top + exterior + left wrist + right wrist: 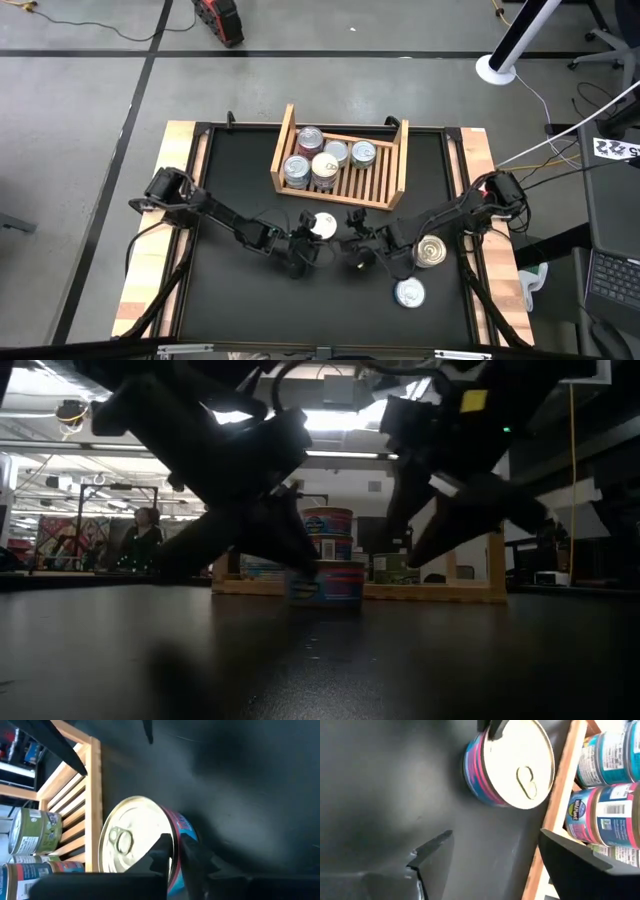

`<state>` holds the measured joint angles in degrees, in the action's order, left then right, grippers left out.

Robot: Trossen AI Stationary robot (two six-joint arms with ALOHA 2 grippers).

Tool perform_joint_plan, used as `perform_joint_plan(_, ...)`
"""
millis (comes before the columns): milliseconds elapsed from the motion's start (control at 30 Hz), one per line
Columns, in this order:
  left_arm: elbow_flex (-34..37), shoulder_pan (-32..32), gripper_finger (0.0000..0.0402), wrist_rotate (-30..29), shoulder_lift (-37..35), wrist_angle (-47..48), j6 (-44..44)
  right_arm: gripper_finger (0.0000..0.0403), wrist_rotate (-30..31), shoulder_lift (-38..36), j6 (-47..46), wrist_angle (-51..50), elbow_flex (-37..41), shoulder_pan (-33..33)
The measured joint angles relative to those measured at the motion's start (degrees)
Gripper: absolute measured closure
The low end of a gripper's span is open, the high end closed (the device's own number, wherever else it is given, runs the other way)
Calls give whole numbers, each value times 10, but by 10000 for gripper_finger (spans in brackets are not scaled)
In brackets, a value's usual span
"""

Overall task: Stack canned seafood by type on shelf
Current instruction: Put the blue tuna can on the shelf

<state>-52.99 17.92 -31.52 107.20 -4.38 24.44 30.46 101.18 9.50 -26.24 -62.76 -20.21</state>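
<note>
One tin (137, 845) in left tool (172, 857)

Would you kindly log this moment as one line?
left gripper: pinching tin rim | right gripper: open nearby | shelf: several tins

Low view: arms hide most of the shelf (470, 592); the distant person (140, 540) is blurred; tin labels illegible.
</note>
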Motion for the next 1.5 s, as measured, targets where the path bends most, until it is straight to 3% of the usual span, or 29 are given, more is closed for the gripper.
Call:
perform_joint_plan(167,1,-20,397,7,1,-31,-3,116,0,3,33,32,0,13)
perform_joint_plan(467,3,-47,400,13,3,-80,-47,116,4,15,49,46,-1,12)
perform_joint_plan(767,-15,-51,401,7,0,-83,-138,116,59,51,49,63,0,11)
perform_joint_plan(1367,-78,-51,401,28,-2,-83,-207,116,111,56,47,68,-1,11)
perform_joint_plan(1500,-79,-51,401,28,-2,-83,-207,133,124,56,47,66,0,11)
